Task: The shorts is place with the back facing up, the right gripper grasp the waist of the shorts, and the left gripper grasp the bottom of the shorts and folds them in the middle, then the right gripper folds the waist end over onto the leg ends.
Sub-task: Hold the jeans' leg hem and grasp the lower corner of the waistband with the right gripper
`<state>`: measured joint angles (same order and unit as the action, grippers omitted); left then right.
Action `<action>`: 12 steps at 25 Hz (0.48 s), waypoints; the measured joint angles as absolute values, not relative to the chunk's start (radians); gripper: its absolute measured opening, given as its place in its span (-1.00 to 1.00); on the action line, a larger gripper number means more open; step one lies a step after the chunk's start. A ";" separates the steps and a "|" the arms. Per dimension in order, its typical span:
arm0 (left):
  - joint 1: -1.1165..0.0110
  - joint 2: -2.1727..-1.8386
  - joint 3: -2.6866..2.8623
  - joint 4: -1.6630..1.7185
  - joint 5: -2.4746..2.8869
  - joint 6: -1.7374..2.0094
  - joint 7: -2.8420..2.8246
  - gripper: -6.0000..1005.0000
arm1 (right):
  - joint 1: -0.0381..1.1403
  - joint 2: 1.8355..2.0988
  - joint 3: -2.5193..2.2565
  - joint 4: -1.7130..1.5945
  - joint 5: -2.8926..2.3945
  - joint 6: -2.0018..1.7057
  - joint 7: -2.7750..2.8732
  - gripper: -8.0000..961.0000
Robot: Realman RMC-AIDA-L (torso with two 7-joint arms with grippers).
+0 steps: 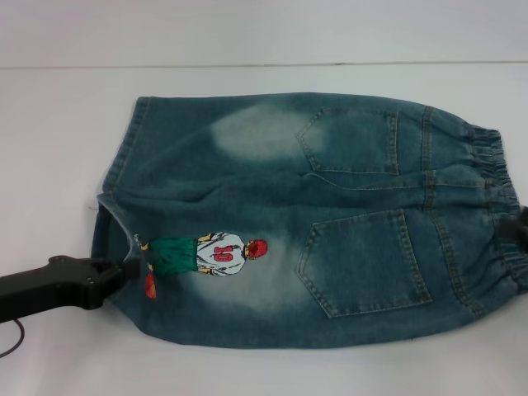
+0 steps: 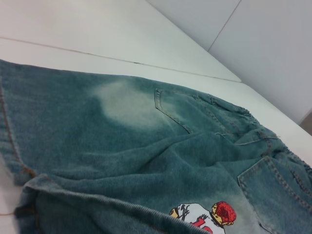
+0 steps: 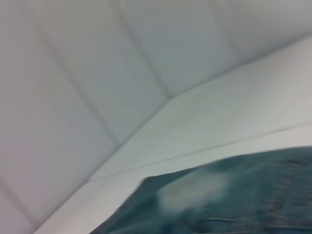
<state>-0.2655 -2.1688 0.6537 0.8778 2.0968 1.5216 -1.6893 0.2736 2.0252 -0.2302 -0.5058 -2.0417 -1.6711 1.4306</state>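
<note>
Blue denim shorts (image 1: 313, 223) lie flat on the white table with the two back pockets up. A cartoon figure patch (image 1: 216, 256) is on the near leg. The waist (image 1: 495, 177) is at the right and the leg ends (image 1: 120, 173) at the left. My left gripper (image 1: 124, 272) is shut on the near leg's hem, which is raised a little and gapes open. In the left wrist view that lifted hem (image 2: 97, 207) runs close below the camera. My right gripper (image 1: 511, 227) sits at the elastic waistband, mostly cut off by the picture's edge. The right wrist view shows only a corner of the shorts (image 3: 229, 200).
The white table (image 1: 247, 371) extends around the shorts on all sides. A seam line (image 1: 247, 64) crosses the surface behind them. A thin cable (image 1: 12, 342) hangs under the left arm. White wall panels (image 3: 97, 73) stand beyond the table.
</note>
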 joint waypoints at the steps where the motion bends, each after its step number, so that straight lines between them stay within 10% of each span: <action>1: -0.268 -2.169 0.654 0.877 2.097 1.522 -1.689 -0.89 | 0.264 2.017 -0.217 -0.509 -2.043 -1.662 1.483 0.95; 12: -0.286 -2.168 0.655 0.867 2.103 1.522 -1.692 -0.89 | 0.221 2.004 -0.210 -0.539 -2.079 -1.562 1.687 0.94</action>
